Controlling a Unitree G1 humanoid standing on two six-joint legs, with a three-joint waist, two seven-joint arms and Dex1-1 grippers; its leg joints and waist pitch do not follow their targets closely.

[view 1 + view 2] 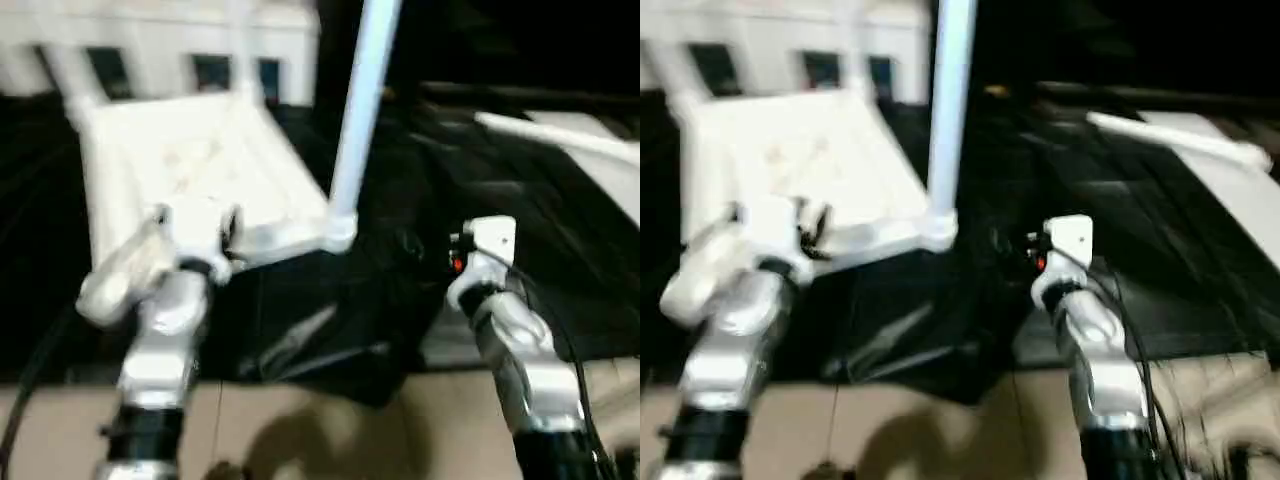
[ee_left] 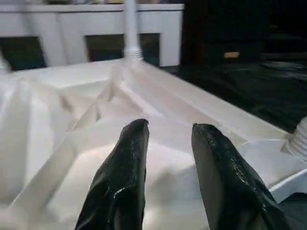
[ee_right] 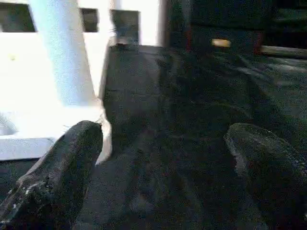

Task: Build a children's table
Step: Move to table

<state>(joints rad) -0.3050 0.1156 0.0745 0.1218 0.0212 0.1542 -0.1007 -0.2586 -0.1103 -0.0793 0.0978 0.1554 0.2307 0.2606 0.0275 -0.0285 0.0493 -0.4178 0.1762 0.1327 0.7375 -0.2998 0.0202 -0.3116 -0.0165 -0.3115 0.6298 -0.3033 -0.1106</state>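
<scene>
Black cloth (image 1: 330, 330), upturned table top (image 1: 200, 170), legs (image 1: 360, 110) upright, perhaps seated

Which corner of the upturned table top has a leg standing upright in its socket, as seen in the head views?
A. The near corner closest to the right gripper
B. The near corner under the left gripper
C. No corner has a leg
A. A white leg rises upright from the socket at the table top's near corner, beside the right gripper.

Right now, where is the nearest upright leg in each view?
Left eye: upright leg right of centre.
Right eye: just left of centre.
Left wrist: probably its base, at the edge.
Right wrist: white tube close ahead.
Shared landmark: tabletop corner socket holding it.
</scene>
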